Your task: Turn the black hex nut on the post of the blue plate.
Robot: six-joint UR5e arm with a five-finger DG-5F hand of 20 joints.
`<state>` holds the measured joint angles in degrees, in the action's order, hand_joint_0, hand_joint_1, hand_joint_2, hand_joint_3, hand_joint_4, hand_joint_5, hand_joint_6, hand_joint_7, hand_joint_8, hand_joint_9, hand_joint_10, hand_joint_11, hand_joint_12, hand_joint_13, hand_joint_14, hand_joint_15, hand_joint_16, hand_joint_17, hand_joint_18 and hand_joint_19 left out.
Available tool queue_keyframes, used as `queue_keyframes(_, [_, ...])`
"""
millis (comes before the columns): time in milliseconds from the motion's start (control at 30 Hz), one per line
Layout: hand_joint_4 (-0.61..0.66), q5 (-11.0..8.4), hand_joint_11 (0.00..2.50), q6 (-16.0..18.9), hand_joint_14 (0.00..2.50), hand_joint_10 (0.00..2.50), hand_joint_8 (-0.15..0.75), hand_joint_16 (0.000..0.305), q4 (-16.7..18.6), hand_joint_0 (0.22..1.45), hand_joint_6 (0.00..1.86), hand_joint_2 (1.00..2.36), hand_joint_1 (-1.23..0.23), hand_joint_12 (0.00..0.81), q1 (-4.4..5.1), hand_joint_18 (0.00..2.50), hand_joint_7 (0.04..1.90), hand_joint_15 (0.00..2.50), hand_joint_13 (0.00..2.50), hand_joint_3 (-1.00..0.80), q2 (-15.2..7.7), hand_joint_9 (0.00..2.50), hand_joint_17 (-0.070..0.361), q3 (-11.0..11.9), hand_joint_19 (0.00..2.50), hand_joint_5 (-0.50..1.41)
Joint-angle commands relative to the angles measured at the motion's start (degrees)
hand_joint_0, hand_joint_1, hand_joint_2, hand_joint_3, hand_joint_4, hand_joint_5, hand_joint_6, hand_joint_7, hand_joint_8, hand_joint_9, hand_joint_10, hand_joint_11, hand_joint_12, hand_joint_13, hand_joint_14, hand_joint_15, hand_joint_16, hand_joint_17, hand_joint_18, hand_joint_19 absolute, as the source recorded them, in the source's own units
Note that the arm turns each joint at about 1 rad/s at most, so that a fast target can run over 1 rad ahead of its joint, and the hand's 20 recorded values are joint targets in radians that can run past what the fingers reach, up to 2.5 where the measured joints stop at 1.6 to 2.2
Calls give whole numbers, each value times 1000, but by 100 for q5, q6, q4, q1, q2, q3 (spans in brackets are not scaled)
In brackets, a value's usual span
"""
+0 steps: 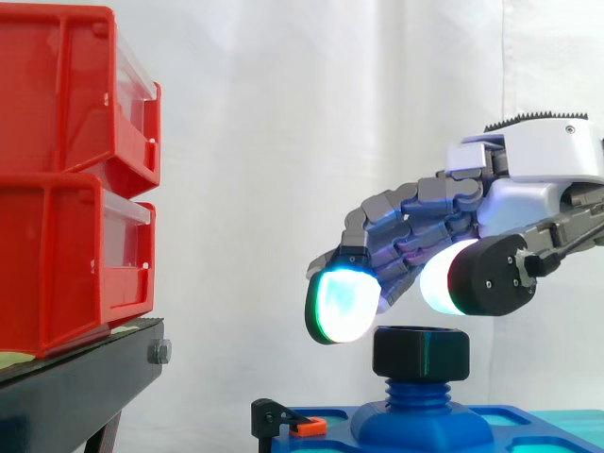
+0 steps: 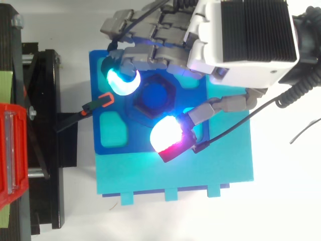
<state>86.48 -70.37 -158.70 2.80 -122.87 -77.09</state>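
A white curtain (image 1: 283,142) hangs behind the work, and in the top view a white counter (image 2: 286,201) carries it. At 9 o'clock stand two stacked red plastic bins (image 1: 57,179) on a black metal stand (image 1: 75,382).

The grey and white robot hand (image 1: 510,203) comes in from 3 o'clock in the side view and from 2 o'clock in the top view (image 2: 241,35). It hangs over the plate with its fingers loosely bent and spread wider than the nut, gripping nothing. One cyan-green glowing fingertip (image 1: 340,304) hangs at the nut's 9 o'clock in the side view, its lower end just below the nut's top edge. I cannot tell whether it touches the nut. From above, this pad (image 2: 122,80) lies at the nut's 10 o'clock. The white and red thumb pad (image 2: 167,134) lies at the nut's 5 o'clock, and the side view shows it above the nut.

A flat cyan square base (image 2: 175,175) lies on the counter, and the blue plastic plate (image 2: 98,130) with shallow recesses covers its 12 o'clock half. A threaded blue post (image 1: 420,392) rises upright from the plate. The black hex nut (image 1: 420,352) sits at the top of the post, with thread showing beneath it.

A small black clamp with an orange lever (image 2: 100,102) grips the plate's 9 o'clock edge.
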Motion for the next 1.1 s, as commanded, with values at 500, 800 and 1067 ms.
queue_keyframes(500, [228,141,98,6,7,4,268,60,-56,451,504,1000,-517,361,2,348,985,166,373,-500,0,286,135,1,562,-202])
queue_keyframes(800, [231,211,97,6,7,3,270,60,-73,451,504,1000,-515,361,2,349,992,170,374,-500,0,292,135,1,564,-200])
queue_keyframes(1067, [231,273,83,15,9,3,267,60,-73,451,504,1000,-514,361,-34,356,991,165,373,-500,0,287,135,1,563,-200])
